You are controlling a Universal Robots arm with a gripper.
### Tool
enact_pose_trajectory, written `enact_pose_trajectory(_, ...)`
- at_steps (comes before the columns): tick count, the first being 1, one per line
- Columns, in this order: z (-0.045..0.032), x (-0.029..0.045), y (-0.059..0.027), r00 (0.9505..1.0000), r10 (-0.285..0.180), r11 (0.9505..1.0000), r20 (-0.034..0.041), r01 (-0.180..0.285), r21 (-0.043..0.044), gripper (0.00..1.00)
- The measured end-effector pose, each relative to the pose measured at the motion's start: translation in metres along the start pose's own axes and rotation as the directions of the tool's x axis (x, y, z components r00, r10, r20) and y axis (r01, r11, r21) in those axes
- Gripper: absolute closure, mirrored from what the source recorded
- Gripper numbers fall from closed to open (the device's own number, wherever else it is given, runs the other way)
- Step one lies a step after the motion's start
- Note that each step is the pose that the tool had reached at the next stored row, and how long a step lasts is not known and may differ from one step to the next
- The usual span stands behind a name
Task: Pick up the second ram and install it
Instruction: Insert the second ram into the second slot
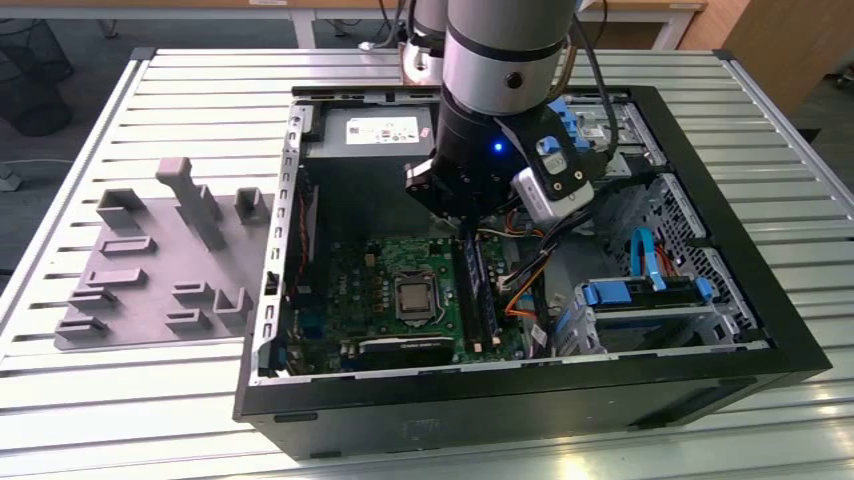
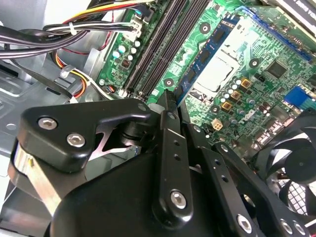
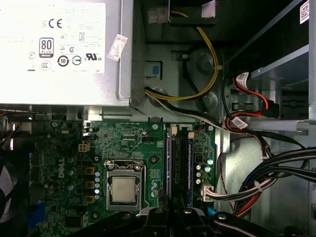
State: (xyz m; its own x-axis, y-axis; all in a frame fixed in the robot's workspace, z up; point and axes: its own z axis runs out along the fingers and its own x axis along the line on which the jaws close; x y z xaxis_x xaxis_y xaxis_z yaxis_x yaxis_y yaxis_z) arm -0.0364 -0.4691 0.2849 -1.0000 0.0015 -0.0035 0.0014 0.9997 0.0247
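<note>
My gripper (image 1: 467, 228) hangs inside the open computer case, over the black memory slots (image 1: 475, 300) on the green motherboard (image 1: 387, 270). In both wrist views its tip (image 2: 173, 98) (image 3: 173, 215) lies in line with one end of the slots (image 2: 155, 49) (image 3: 180, 168). A thin blue-green ram stick with dark chips (image 2: 205, 54) (image 3: 168, 163) is held edge-up in my gripper, above the board. I cannot tell whether it is the second ram.
A grey power supply (image 3: 59, 49) lies beyond the slots. Cable bundles (image 3: 276, 168) run close beside them. A black fan (image 2: 296, 163) and a drive cage with blue clips (image 1: 647, 300) flank the board. A grey fixture with blocks (image 1: 160, 270) lies at the exterior view's left.
</note>
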Motion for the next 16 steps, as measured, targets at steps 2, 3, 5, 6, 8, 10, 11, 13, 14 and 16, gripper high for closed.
enact_pose_trajectory(2,0.0027,-0.0004,-0.0001,1.0000,0.000,1.0000,0.0000,0.000,-0.0001,0.86)
enact_pose_trajectory(3,0.0043,-0.0006,-0.0001,1.0000,0.000,1.0000,-0.0001,0.000,0.0002,0.86)
enact_pose_trajectory(5,0.0080,-0.0012,-0.0002,1.0000,0.000,1.0000,-0.0001,0.000,0.0001,0.86)
enact_pose_trajectory(6,0.0098,-0.0016,-0.0003,1.0000,0.000,1.0000,0.0000,0.000,0.0001,0.86)
enact_pose_trajectory(8,0.0131,-0.0027,-0.0004,1.0000,0.000,1.0000,-0.0001,0.000,0.0002,0.86)
enact_pose_trajectory(10,0.0161,-0.0036,-0.0004,1.0000,0.000,1.0000,-0.0001,0.000,0.0002,0.86)
enact_pose_trajectory(11,0.0177,-0.0040,-0.0004,1.0000,0.000,1.0000,0.0000,0.000,0.0001,0.86)
enact_pose_trajectory(13,0.0212,-0.0046,-0.0005,1.0000,0.000,1.0000,0.0000,0.000,0.0000,0.86)
enact_pose_trajectory(14,0.0227,-0.0050,-0.0006,1.0000,0.001,1.0000,0.0000,-0.001,0.0002,0.86)
enact_pose_trajectory(16,0.0260,-0.0057,-0.0007,1.0000,0.000,1.0000,0.0000,0.000,0.0002,0.86)
